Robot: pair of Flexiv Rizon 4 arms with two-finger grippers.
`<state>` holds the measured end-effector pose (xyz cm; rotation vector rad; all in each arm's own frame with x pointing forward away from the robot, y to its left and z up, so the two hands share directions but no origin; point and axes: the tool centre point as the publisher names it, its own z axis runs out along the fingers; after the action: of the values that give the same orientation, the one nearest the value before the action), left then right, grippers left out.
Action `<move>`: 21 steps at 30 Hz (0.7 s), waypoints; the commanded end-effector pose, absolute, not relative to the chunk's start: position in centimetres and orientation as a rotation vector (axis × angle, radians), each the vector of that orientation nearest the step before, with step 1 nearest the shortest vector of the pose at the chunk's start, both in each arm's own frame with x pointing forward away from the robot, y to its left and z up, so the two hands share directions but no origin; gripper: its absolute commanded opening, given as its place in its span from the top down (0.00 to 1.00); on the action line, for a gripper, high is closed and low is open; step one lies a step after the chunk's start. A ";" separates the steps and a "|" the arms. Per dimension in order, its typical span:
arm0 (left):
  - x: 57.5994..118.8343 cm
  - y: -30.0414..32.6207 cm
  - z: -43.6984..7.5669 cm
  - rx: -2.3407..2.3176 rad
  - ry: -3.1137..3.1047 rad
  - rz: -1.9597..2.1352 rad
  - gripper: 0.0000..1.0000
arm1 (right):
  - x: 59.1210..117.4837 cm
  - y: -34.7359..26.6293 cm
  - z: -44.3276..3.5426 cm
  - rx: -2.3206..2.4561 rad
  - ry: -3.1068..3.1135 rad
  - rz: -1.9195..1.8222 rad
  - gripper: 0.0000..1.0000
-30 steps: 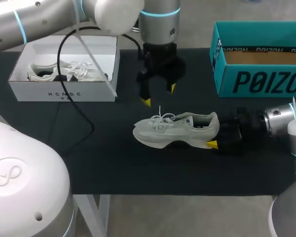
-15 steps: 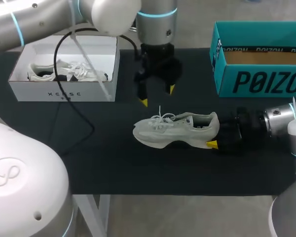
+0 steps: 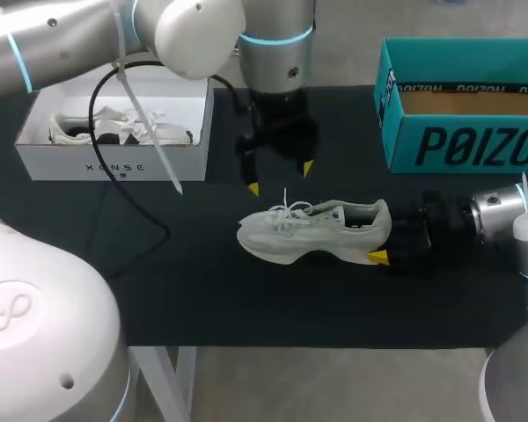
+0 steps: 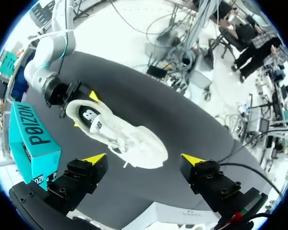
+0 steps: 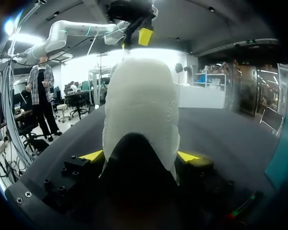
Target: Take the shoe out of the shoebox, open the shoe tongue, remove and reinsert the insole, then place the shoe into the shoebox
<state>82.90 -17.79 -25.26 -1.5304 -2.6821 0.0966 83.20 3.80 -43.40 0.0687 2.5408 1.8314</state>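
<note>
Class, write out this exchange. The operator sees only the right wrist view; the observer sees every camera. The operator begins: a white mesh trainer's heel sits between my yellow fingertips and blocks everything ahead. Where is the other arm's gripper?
Observer: The left gripper hangs open above the laced part of the white mesh trainer, clear of it.
Operator: Which way does the toe point?
Observer: Toward the table's left, straight away from your right gripper, which grips the heel.
Operator: What lies past the toe?
Observer: Farther left, toward the far edge, an open white cardboard box holds a second pale shoe.
</note>
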 end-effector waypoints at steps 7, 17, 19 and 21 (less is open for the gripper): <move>82.1 -19.1 -25.9 -1.620 -2.640 0.094 0.00 | 83.3 4.1 -43.7 0.070 2.544 1.827 1.00; 81.9 -21.2 -29.1 -2.163 -2.232 0.012 0.00 | 83.3 4.1 -43.7 0.070 2.544 1.827 1.00; 82.0 -21.5 -29.5 -2.229 -2.179 -0.018 0.00 | 83.3 4.1 -43.7 0.070 2.544 1.827 1.00; 82.1 -22.0 -29.5 -2.210 -2.208 -0.019 0.00 | 83.3 4.1 -43.7 0.070 2.544 1.827 1.00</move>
<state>81.89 -21.13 -29.30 -2.1117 -2.3022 0.0226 83.20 3.81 -43.40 0.0686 2.5408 1.8315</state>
